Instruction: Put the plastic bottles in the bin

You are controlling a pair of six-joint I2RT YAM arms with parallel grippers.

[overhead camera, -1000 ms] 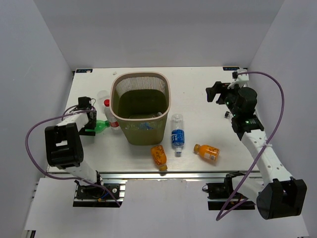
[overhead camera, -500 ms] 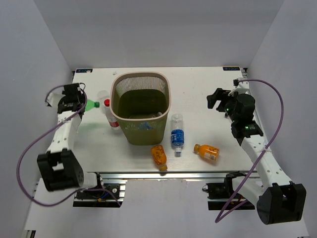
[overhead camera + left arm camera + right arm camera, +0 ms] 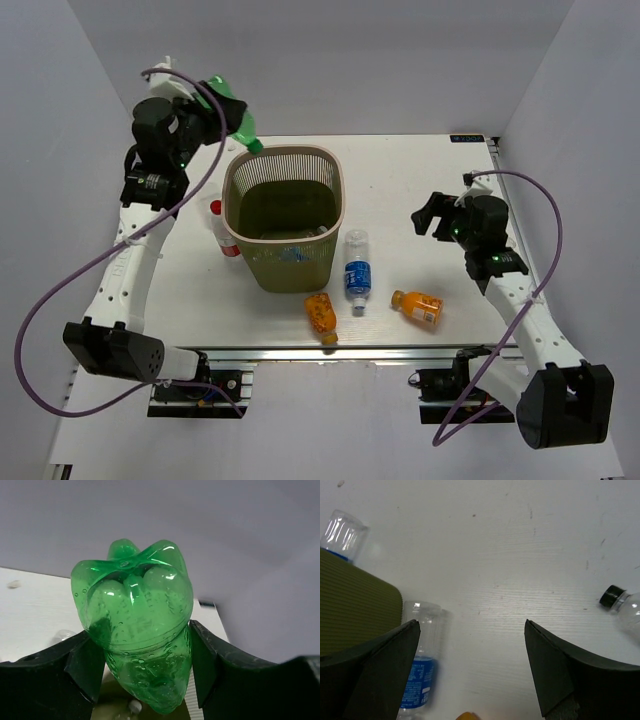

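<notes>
Nearest the arm bases, two orange bottles lie on the table in front of the bin [image 3: 290, 268]: one [image 3: 320, 314] off its near right corner, the other [image 3: 418, 308] further right. A blue-labelled bottle [image 3: 358, 270] lies just beside the bin's right wall. Further right of the bin, the right gripper [image 3: 430, 213] hangs above bare table with its jaws apart and empty. Its wrist view catches a clear black-capped bottle [image 3: 624, 606] on the table right of the bin. Against the bin's left wall sits a clear red-capped bottle [image 3: 222, 228]. Something with a blue label shows inside the bin, probably one bottle already delivered. Farthest back, the left gripper [image 3: 208, 108] is clamped on the green bottle [image 3: 135, 610], held high over the bin's far left corner with its cap pointing down at the rim. By this reading one bottle is in, one is about to be dropped, and six remain.
</notes>
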